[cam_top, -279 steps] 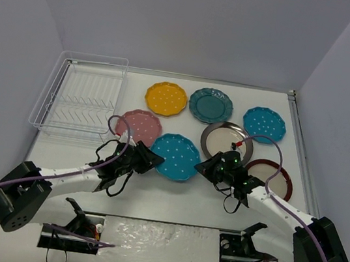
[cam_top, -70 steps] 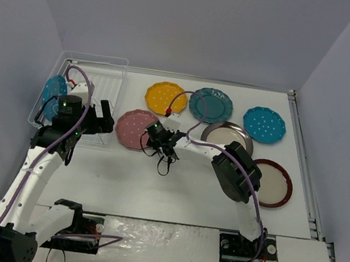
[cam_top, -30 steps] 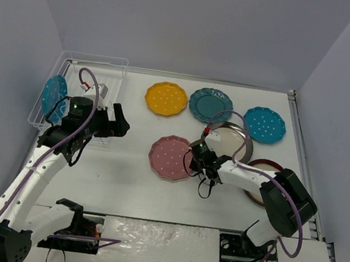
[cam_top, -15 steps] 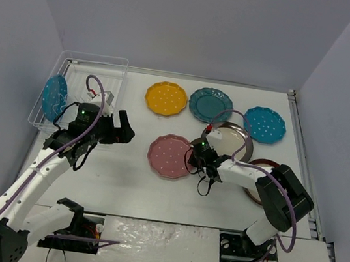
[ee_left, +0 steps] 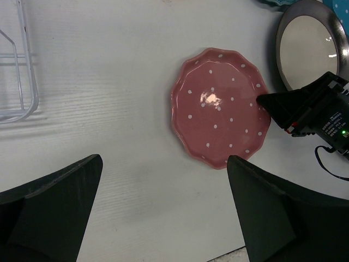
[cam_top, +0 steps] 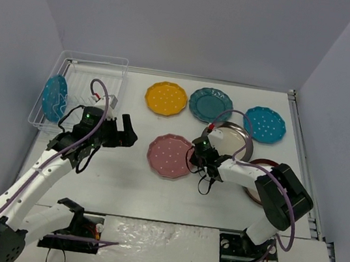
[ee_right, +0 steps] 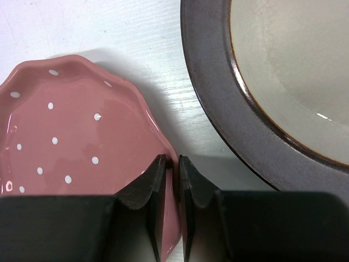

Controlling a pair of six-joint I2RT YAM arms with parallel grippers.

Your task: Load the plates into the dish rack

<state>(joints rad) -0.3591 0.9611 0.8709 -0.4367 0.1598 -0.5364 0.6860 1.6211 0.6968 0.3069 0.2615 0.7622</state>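
Observation:
The pink dotted plate (cam_top: 168,156) (ee_left: 218,109) (ee_right: 65,136) lies flat at the table's middle. My right gripper (cam_top: 198,157) (ee_right: 171,170) is shut on its right rim, one finger inside the rim and one outside. Hovering left of the plate, my left gripper (cam_top: 126,135) (ee_left: 163,213) is open wide and holds nothing. The dish rack (cam_top: 85,73) (ee_left: 16,82) stands at the far left, with a bright blue plate (cam_top: 55,96) upright at its left end. Yellow (cam_top: 166,98), teal (cam_top: 210,105) and blue (cam_top: 264,124) plates lie along the back.
A dark-rimmed plate with a cream centre (cam_top: 232,137) (ee_right: 283,82) (ee_left: 311,43) lies just right of the right gripper. A second, red-rimmed one (cam_top: 274,174) sits partly under the right arm. Grey walls close in the back and both sides.
My left arm has swung away from the rack, right and nearer, toward the pink plate. The right gripper stays at the plate's right rim; the plate has barely shifted.

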